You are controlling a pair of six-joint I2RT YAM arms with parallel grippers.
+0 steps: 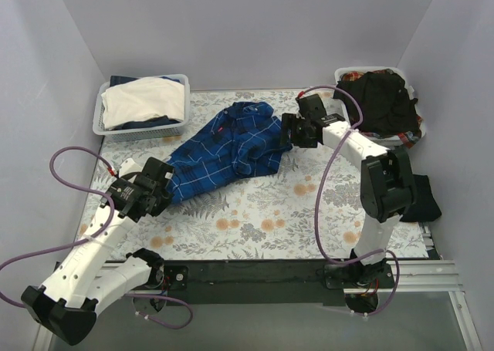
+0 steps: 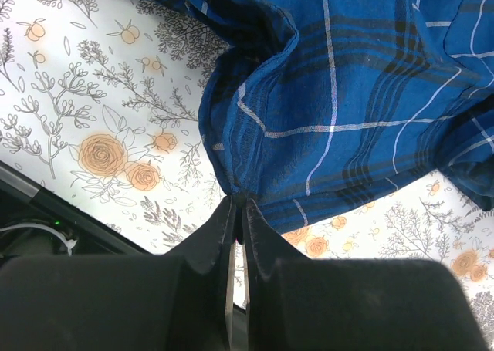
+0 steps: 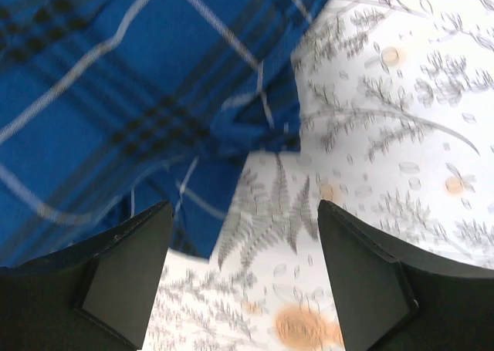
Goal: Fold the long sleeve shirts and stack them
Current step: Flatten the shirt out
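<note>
A: Where are we w/ the folding?

B: Barely begun, we reckon. The plaid shirt lies crumpled on the table, a bit toward 11 o'clock of centre in the top view, stretched from 7 to 1. No clean fold showing, nothing stacked.

A: Grippers?

B: Our left gripper has its jaws pressed together, pinching an edge of the cloth at the shirt's 7 o'clock end. Our right gripper is spread wide over the 3 o'clock edge and grips nothing.

A: And the black shirt?

B: Heaped in the basket at 2 o'clock, not taken out yet. The second basket, at 10 o'clock, holds pale cloth.

A: So what's left?

B: Pretty much everything, imo: we spread the plaid one flat, fold it, set it down, then fetch the black one, fold it, stack it on top.
</note>
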